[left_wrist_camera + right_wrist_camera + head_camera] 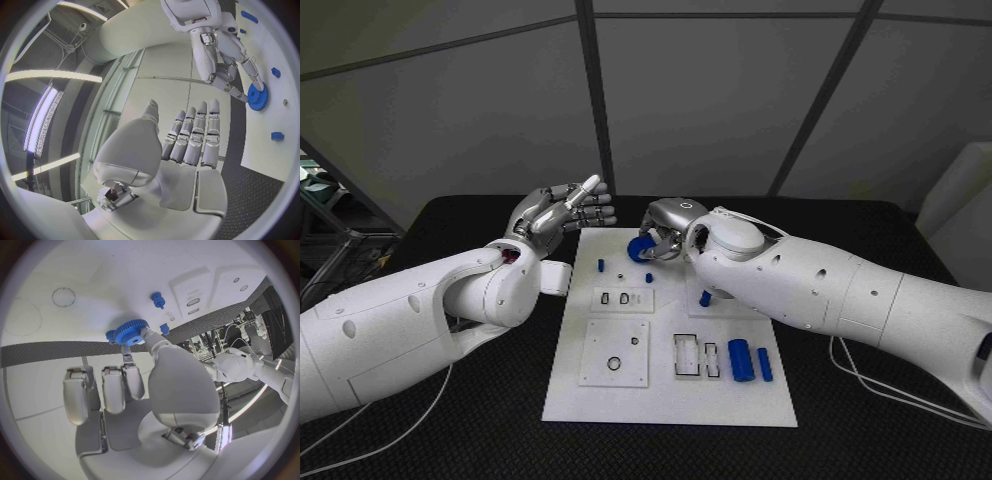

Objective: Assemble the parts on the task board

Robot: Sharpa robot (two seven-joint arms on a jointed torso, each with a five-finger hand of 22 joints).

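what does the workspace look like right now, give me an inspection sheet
surface: black table, with the white task board in its middle.
job's things: blue gear at the board's far end; two blue cylinders lying side by side at the board's near right; small blue pegs further up the board.
clutter: nothing seen.
hands: right hand holds the blue gear with its fingertips; left hand raised beside the board, fingers straight, holding nothing.
cables: white cables on the table by the right arm; another by the left arm.
surroundings: grey panelled wall behind the table.
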